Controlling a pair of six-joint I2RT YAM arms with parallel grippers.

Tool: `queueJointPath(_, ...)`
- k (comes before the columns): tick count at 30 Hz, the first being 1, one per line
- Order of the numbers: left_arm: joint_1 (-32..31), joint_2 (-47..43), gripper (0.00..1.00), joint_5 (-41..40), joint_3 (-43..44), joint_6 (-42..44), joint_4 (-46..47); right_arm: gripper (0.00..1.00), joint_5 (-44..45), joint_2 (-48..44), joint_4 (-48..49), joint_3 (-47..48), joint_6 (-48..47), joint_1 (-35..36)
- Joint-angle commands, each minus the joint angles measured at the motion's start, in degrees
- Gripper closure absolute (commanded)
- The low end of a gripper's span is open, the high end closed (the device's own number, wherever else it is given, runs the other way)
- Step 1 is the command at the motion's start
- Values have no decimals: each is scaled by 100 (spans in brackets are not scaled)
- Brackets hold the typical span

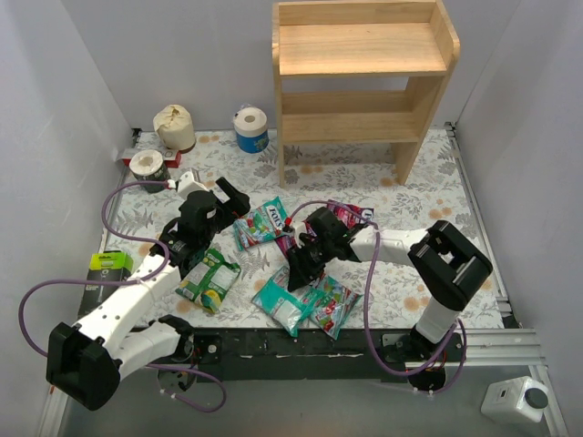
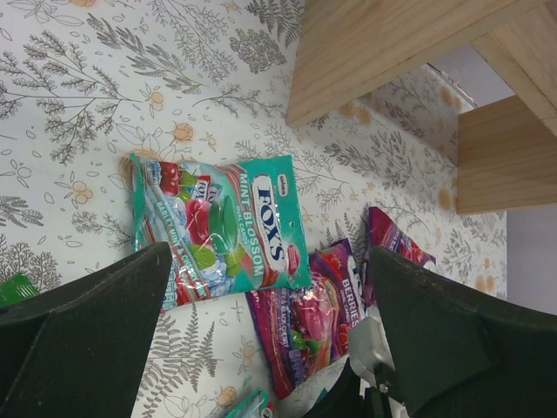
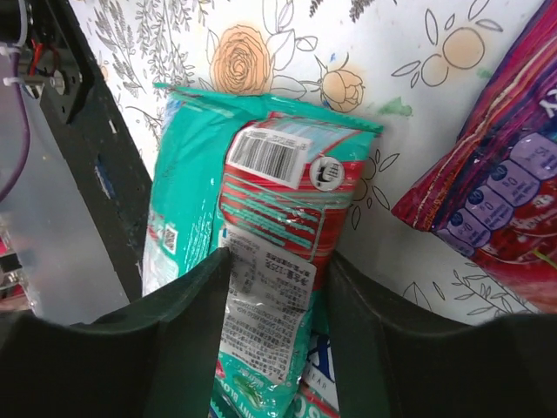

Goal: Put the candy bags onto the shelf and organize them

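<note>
While shelf (image 1: 364, 50) stands bare, candy bags (image 1: 260, 223) all wait on tabletop (image 1: 364, 177) toward 6 o'clock; left claw (image 2: 270, 261) released, right claw (image 3: 278, 261) apparently pinching teal bag (image 3: 278, 174).

Left arm: stretched forward, left gripper (image 2: 270, 254) fingers spread wide.
Right arm: elbow bent, right gripper (image 3: 278, 261) pinching teal candy bag (image 3: 270, 157).

The gap between the left tool's (image 2: 268, 261) wide-spread fingers is free down to a flat teal glossy candy bag (image 2: 222, 222) on the floral worktop (image 2: 78, 104). Ahead and to the right, the tall light-wood shelf (image 2: 383, 52) blocks passage. The right tool (image 3: 278, 261) straddles a second teal bag (image 3: 278, 192), with a purple-magenta bag (image 3: 487, 192) crowding its right and a black rail (image 3: 87, 157) its left.
</note>
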Motion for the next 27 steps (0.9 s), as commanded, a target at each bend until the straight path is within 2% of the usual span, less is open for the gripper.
queueJointPath(1, -22, -85, 2, -22, 100, 55, -69, 52, 101, 208, -52, -19, 50, 73)
queueJointPath(2, -22, -102, 2, -13, 126, 64, -95, 54, 136, 234, -43, 7, 67, 81)
queueJointPath(5, -22, -164, 2, -39, 258, 82, -235, 83, 321, 313, -34, 60, 129, 81)
queueJointPath(6, -22, -173, 2, -48, 302, 99, -271, 98, 365, 348, -17, 78, 138, 81)
queueJointPath(11, -22, -234, 2, -48, 600, 134, -552, 99, 435, 191, 168, 34, 339, 81)
queueJointPath(16, -22, -217, 2, 57, 1321, 476, -1324, 99, 435, -625, 614, 112, 647, 64)
queueJointPath(20, -13, -401, 2, -161, 1533, 775, -1475, 99, 435, -1329, 818, 551, 911, -173)
queueJointPath(27, -22, -639, 2, -567, 1349, 890, -1396, 99, -170, -1963, 1170, 1719, 1430, -1586)
